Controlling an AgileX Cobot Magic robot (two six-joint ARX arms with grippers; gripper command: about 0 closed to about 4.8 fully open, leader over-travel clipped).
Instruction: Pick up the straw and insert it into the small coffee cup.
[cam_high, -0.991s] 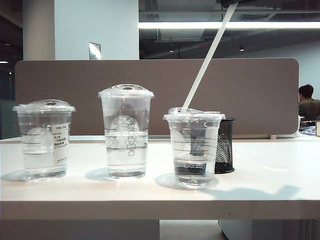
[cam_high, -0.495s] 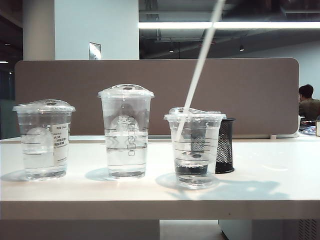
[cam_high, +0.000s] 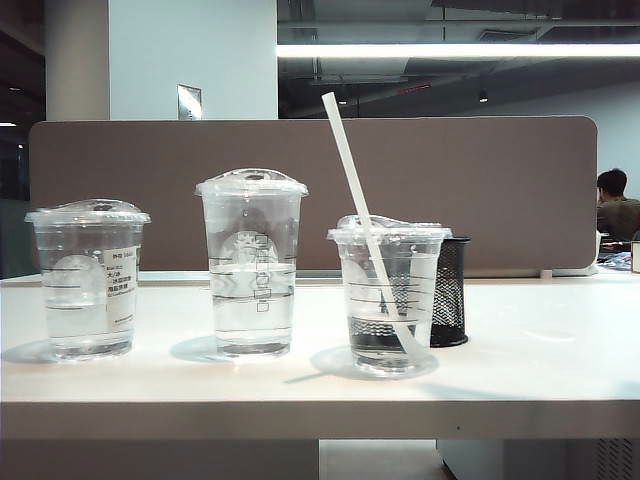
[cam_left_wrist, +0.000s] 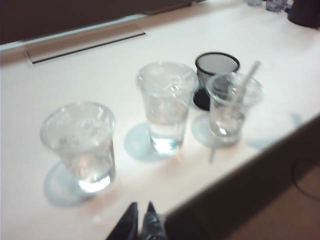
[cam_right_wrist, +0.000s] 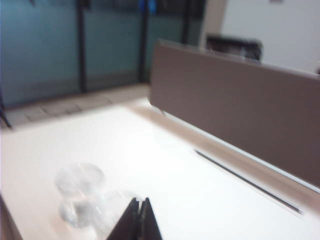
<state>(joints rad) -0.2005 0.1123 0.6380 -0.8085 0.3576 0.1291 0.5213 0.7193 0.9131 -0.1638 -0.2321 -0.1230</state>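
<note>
**Asker:** Three cups on the worktop (cam_high: 560, 370) — how do they stand, biggest thing first, and where are the arms?

**Watcher:** Neither arm shows in the exterior view. The left wrist camera looks down from above, the right one across the worktop, each with only the tips of its own end effector at the picture's edge. The left end effector (cam_left_wrist: 139, 222) hangs off the worktop's near edge, above and in front of the row of cups, its two dark fingertips drawn almost together with nothing between them. The right end effector (cam_right_wrist: 139, 216) is raised over the worktop, tips pressed fully together and empty; two blurred clear cups lie below it.

**Asker:** And the cups?

**Watcher:** In the exterior view, the tall logo cup (cam_high: 252, 262) stands in the middle, the wider label cup (cam_high: 88, 278) to its left, and the small coffee cup (cam_high: 388, 295) to the right, with a black mesh holder (cam_high: 450, 291) just behind it. All three are lidded, upright and hold some clear liquid.

**Asker:** Where is the straw?

**Watcher:** The straw (cam_high: 345, 158) sits in the small coffee cup, through the lid, its lower end at the cup's bottom on the right, its upper end leaning up and to the left, well above every lid. The left wrist view shows the same straw (cam_left_wrist: 247, 80) in that cup (cam_left_wrist: 232, 102). Both end effectors are well apart from it; neither touches it.
</note>
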